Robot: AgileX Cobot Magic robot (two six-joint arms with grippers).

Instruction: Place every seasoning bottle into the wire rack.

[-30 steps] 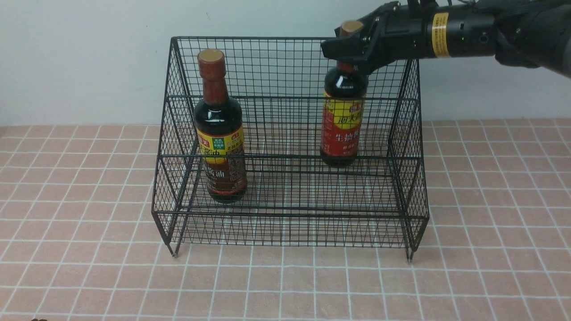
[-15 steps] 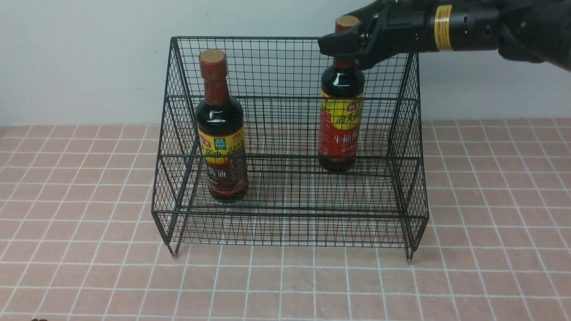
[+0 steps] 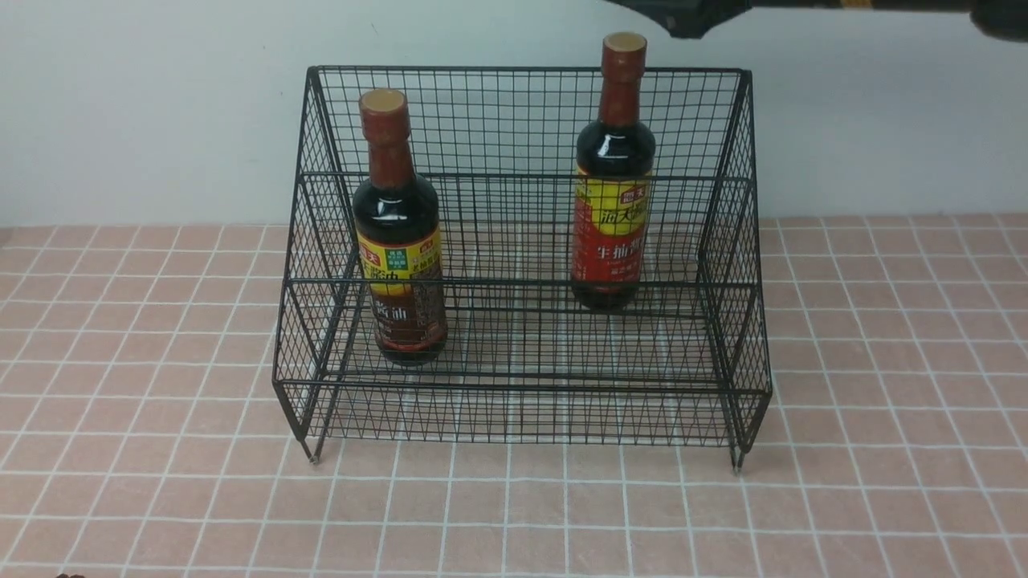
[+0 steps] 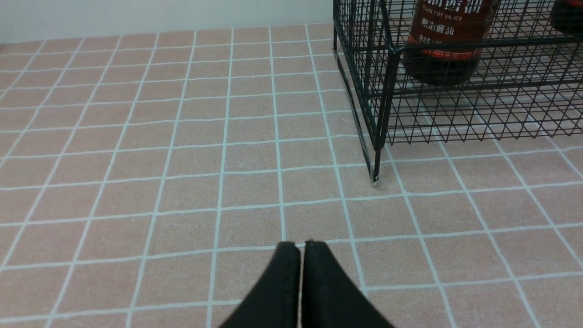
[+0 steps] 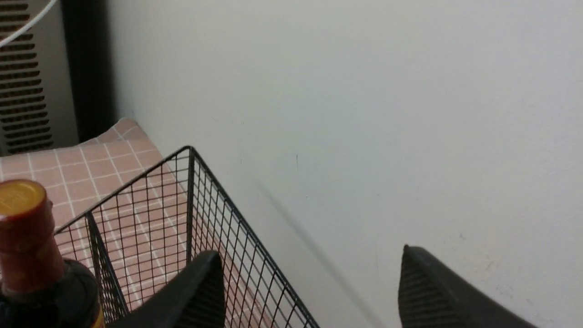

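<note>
The black wire rack (image 3: pixel 522 401) stands mid-table. The bottle with the yellow and brown label (image 3: pixel 399 265) stands upright on its lower front tier, at the left. The bottle with the yellow and red label (image 3: pixel 612 233) stands upright on the upper back tier, at the right. My right gripper (image 5: pixel 309 253) is open and empty, above the rack's back rim and near the wall. In the front view only its dark underside (image 3: pixel 691 18) shows, above the red-label bottle's cap. One bottle's tan cap (image 5: pixel 18 198) shows beside it. My left gripper (image 4: pixel 298 247) is shut and empty, low over the tiles in front of the rack's left leg (image 4: pixel 375 168).
The table is covered with a pink tiled cloth (image 3: pixel 161 401). A pale wall (image 3: pixel 161 120) stands right behind the rack. A dark vented unit (image 5: pixel 27 77) stands past the table's far left end.
My right gripper let go of the red-label bottle's neck and rose almost out of the front view. That bottle now stands alone on the upper tier.
</note>
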